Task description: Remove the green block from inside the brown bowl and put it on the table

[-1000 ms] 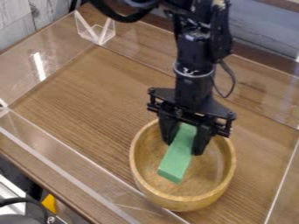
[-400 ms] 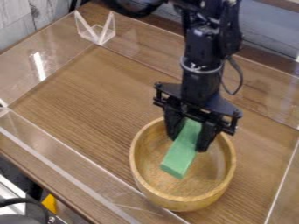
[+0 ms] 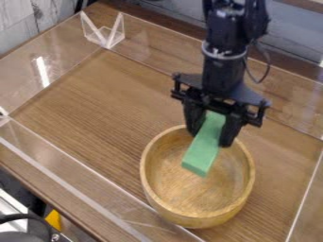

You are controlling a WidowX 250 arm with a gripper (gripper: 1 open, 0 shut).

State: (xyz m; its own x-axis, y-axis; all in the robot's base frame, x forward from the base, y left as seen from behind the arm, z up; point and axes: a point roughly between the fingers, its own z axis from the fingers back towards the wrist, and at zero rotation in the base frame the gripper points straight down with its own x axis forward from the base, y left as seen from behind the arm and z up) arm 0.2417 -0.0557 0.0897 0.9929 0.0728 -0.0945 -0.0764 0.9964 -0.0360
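Our gripper (image 3: pixel 210 115) has its fingers closed on the upper end of the green block (image 3: pixel 206 146), pinching it, though the dark fingers hide the exact contact; the block hangs aslant below them, its lower end over the brown bowl (image 3: pixel 157 189), and from this angle we cannot tell for certain whether that end is above the rim or still inside; beyond the bowl lies the table (image 3: pixel 94 99), where the block has to go; since we hold it by one end, a jerky move could let it swivel or slip back into the bowl; going sideways too low would catch its free end on the rim, knocking it loose or dragging the bowl along; letting go tilted and high could make it topple
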